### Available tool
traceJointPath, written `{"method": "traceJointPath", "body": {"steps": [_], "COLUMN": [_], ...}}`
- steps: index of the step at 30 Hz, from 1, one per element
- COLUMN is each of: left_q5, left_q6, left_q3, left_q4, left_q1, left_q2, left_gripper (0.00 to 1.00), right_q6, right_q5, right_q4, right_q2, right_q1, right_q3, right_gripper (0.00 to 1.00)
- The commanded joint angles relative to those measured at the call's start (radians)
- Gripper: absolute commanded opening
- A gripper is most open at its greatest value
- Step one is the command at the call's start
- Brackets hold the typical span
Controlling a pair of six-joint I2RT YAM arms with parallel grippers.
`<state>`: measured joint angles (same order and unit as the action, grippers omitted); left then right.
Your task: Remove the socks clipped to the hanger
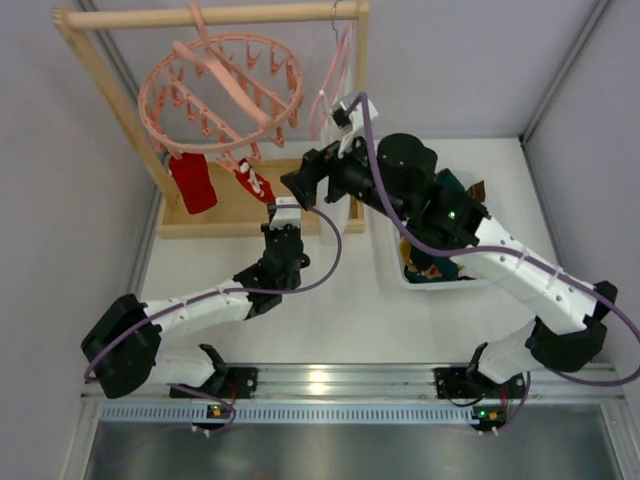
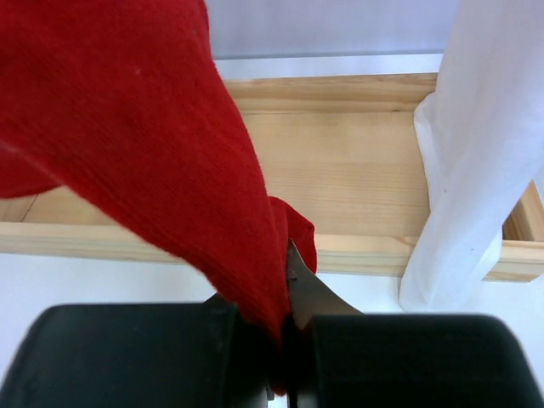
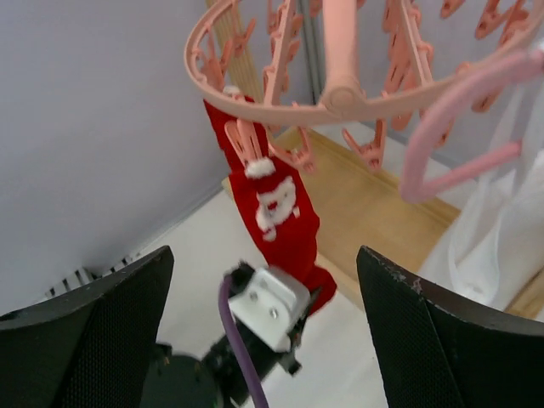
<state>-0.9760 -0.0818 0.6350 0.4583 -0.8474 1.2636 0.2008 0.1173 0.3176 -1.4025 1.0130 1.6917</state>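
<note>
- The red sock [image 3: 276,212] with the white pattern hangs from a peg [image 3: 255,149] on the round pink hanger [image 3: 340,93]. A plain red sock [image 1: 192,180] hangs further left.
- The left gripper [image 2: 285,357] is clamped on the patterned sock's lower end. The right gripper [image 3: 263,252] hovers close by, fingers wide apart and empty.
- A hard pull against the biting peg could swing the hanger or lift its hook off the wooden rail [image 1: 220,15].
- The pinch takes little fabric, so it may slip.
- The white cloth [image 2: 476,170] hangs just beside and could snag.
</note>
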Motion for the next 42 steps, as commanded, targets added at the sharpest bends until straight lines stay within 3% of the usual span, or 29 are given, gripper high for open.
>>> {"method": "traceJointPath", "body": {"steps": [1,6,12,25,42], "left_q5": [-0.092,-0.125,-0.135,-0.144,-0.142], "left_q6": [0.045,0.063,0.073,0.068,0.073], "left_q3": [0.055,0.081,0.101,0.126,0.123], "left_q4": [0.052,0.052,0.052,0.054,0.054], "left_q1": [-0.039,-0.093,-0.128,-0.154,-0.16], "left_q2": [0.028,0.069,0.095,0.138,0.131], "left_gripper": [0.0,0.0,0.0,0.0,0.0], "right_q6": [-0.056,-0.132,-0.187,-0.365,-0.466], "right_q5": [0.102,0.301,0.37,0.536,0.533], "right_q4": [0.122,0.253,0.276,0.123,-0.014], "right_q2": [-0.129,-0.305,-0.461,-0.63,-0.719], "right_q1": [0.048,0.116,0.128,0.119,0.095], "right_q3": [0.198,0.474,0.618,0.701,0.743], "right_gripper": [0.84,0.76,0.7,0.64,0.57]}}
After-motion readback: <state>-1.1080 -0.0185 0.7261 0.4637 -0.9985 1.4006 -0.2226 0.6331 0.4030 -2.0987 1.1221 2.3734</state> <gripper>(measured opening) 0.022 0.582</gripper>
